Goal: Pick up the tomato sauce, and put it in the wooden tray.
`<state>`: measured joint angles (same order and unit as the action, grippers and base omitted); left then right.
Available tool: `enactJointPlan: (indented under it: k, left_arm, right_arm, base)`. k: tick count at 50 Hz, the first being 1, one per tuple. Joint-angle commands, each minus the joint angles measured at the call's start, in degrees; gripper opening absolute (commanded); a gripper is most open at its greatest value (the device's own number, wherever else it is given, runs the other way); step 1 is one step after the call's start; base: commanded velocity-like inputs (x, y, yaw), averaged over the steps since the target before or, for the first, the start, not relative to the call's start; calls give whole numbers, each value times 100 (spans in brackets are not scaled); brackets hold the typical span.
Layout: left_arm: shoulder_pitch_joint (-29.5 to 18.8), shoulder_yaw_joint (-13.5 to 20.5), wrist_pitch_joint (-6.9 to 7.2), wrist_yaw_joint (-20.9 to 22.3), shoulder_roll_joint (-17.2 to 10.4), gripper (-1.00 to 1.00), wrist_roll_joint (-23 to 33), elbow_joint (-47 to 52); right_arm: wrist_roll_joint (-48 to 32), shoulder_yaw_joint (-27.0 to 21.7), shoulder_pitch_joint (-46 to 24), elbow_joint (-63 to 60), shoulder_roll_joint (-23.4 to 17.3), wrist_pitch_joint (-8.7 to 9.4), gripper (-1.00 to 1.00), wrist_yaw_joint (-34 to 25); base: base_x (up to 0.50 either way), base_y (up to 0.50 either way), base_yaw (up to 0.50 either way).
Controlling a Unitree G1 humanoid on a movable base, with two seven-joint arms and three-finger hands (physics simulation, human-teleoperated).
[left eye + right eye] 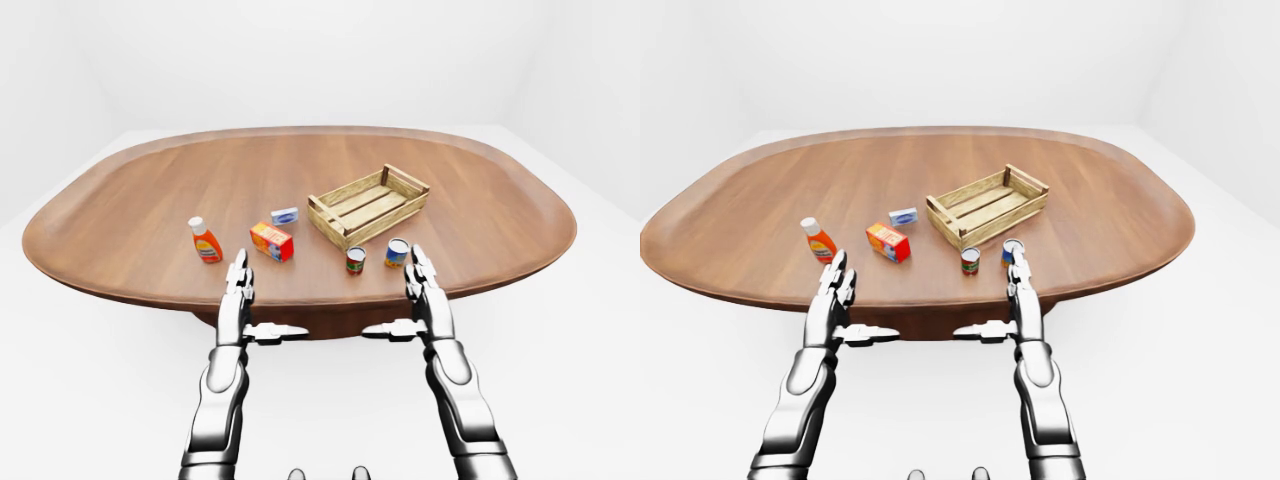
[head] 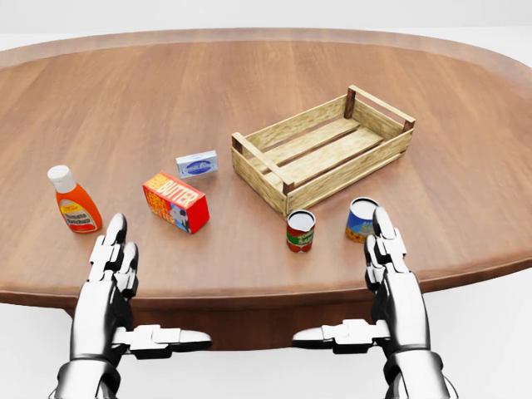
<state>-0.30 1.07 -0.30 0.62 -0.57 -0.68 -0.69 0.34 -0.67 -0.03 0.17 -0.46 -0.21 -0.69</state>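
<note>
The tomato sauce (image 2: 301,230), seemingly the red-labelled can, though its label is too small to read, stands upright near the table's (image 2: 249,100) near edge, just below the wooden tray's (image 2: 322,158) corner. The right hand (image 2: 389,258) is nearer, the can lying up-left of its fingertips. The left hand (image 2: 112,262) is well apart. Both hands are spread open and empty.

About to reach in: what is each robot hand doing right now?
Left robot hand: open, holding nothing.
Right robot hand: open, holding nothing.
</note>
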Motion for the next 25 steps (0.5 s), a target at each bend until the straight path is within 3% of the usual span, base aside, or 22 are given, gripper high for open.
enactJointPlan:
  k: [1, 6, 10, 12, 14, 15, 16, 19, 22, 25]
  left_arm:
    - [0, 249, -33, 168, -94, 100, -257, -80]
    - [5, 240, -79, 61, -83, 100, -181, -49]
    - [-28, 246, -77, 38, -87, 100, -181, -99]
    - [102, 275, 52, -25, -72, 100, -205, 245]
    - [556, 457, 441, -177, -50, 100, -342, 1445]
    - [789, 602, 530, -198, -36, 100, -479, 2085]
    - [1129, 866, 530, -104, -31, 100, -785, 2974]
    - [1584, 1810, 530, 88, 164, 100, -1575, 4272]
    - [1724, 2540, 530, 346, 379, 100, -1913, 4685]
    - [1615, 2884, 530, 457, 494, 100, -2027, 4694]
  right_arm:
    - [31, -80, 64, -7, -44, -57, 100, -156]
    - [-108, -81, 74, -27, -32, -153, 100, -30]
    - [-60, -81, 100, -141, -36, -75, 100, -89]
    - [-8, -101, 177, -351, -37, 26, 100, -115]
    - [159, -259, 522, -1356, -64, 343, 100, -120]
    - [264, -440, 644, -1864, -67, 521, 100, -43]
    - [569, -757, 777, -2524, -71, 521, 100, -22]
    - [1354, -1634, 960, -3600, -96, 521, 100, -94]
    - [1608, -2222, 1008, -3871, -90, 521, 100, -249]
    - [1532, -2336, 940, -3761, -32, 521, 100, -335]
  base:
    - [0, 0, 0]
    - [0, 0, 0]
    - [0, 0, 0]
    - [0, 0, 0]
    - [0, 0, 0]
    - [0, 0, 0]
    - [0, 0, 0]
    - [0, 0, 0]
    - [0, 0, 0]
    - [0, 0, 0]
